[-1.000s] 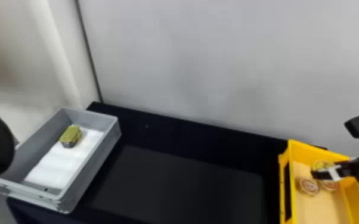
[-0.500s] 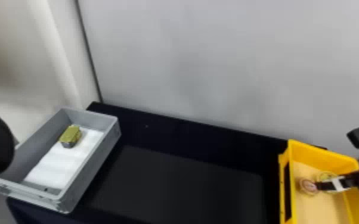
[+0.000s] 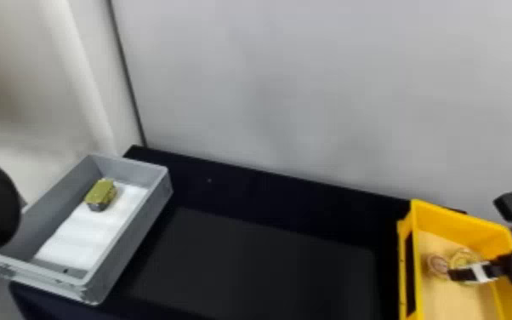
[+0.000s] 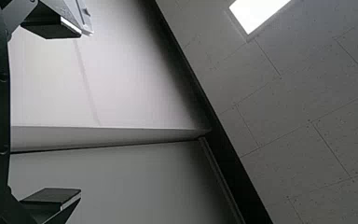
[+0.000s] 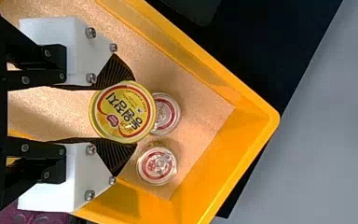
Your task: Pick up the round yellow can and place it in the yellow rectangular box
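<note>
The round yellow can [image 5: 123, 112] is seen left of centre in the right wrist view, inside the outline of the yellow box [image 5: 235, 84]. It is flanked by the two fingers of the right gripper [image 5: 133, 112], which are parted by about the can's width and appear to be closed on it. Whether its base is borne by the box floor cannot be told.

One small tub [image 5: 171, 109] is partly covered by the can's edge in that view; the other small tub [image 5: 157, 165] is seen just below and to the right. The step in hand is judged to be the setting down, with the task nearly complete. The can is best kept level and eased toward bare floor, so that its base is not caught on a tub's rim. The grip should be loosened only once the weight is taken by the floor; the fingers are then best opened evenly and drawn straight up, lest the can be dragged or a tub be knocked.

The box is set at the lower right of the head view on the black bench [image 3: 246, 264]. At the left, a grey tray [image 3: 127, 242] is seen with a yellow-green tin [image 3: 101, 193] in it. The left gripper [image 4: 81, 112] is held wide open and empty, its arm parked at the head view's left edge.
</note>
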Controlling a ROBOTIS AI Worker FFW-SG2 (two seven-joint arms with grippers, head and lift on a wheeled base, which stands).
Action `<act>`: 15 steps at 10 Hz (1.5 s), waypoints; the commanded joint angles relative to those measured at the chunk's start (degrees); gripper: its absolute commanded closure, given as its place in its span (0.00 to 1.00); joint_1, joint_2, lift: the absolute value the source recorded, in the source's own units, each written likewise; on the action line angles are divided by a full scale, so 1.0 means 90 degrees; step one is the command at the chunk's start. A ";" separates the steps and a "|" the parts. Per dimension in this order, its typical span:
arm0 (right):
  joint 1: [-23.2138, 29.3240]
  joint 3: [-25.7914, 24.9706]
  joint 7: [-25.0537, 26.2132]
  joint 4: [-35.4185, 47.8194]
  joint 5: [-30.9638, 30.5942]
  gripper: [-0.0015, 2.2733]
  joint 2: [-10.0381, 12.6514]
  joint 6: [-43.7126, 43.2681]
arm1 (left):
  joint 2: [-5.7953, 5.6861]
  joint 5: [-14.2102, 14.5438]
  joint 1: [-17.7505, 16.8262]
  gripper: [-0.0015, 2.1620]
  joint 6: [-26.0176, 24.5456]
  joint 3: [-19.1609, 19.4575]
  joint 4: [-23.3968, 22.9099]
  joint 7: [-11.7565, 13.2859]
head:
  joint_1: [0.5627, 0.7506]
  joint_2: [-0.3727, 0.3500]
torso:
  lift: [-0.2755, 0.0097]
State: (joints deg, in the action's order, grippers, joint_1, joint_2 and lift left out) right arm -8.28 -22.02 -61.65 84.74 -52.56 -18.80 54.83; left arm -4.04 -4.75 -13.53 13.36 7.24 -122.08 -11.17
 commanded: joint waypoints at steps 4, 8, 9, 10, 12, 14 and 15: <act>0.0061 -0.0093 0.0030 -0.0333 0.0008 0.35 0.0145 -0.0054 | 0.0000 0.0000 0.0010 0.04 0.0010 0.0016 -0.0010 0.0000 | 0.70 0.41 | 0.97; 0.0119 -0.0278 0.0099 -0.0665 0.0008 0.35 0.0302 -0.0113 | 0.0000 0.0000 0.0010 0.04 0.0000 0.0026 -0.0019 0.0000 | 0.70 0.41 | 0.97; 0.0129 -0.0307 0.0108 -0.0753 0.0008 0.35 0.0321 -0.0113 | 0.0000 0.0000 0.0019 0.04 0.0010 0.0026 -0.0019 0.0000 | 0.70 0.41 | 0.97; 0.0139 -0.0356 0.0128 -0.0802 0.0008 0.35 0.0360 -0.0122 | 0.0000 0.0000 0.0019 0.04 0.0000 0.0026 -0.0019 0.0000 | 0.70 0.41 | 0.97; 0.0129 -0.0386 0.0177 -0.0958 0.0056 0.35 0.0409 -0.0152 | 0.0010 0.0000 0.0010 0.04 0.0000 0.0026 -0.0019 0.0000 | 0.70 0.41 | 0.97; 0.0139 -0.0395 0.0186 -0.0939 0.0066 0.24 0.0419 0.0014 | 0.0010 0.0000 0.0019 0.04 0.0000 0.0026 -0.0029 0.0000 | 0.70 0.41 | 0.97; 0.0148 -0.0386 0.0186 -0.0890 0.0066 0.03 0.0419 0.0112 | 0.0000 0.0000 0.0019 0.04 0.0000 0.0036 -0.0029 0.0000 | 0.70 0.41 | 0.97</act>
State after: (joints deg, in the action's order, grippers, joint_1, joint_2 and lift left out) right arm -7.01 -25.58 -59.97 76.25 -51.99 -15.04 54.44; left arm -3.96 -4.74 -13.37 13.36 7.48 -122.32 -11.17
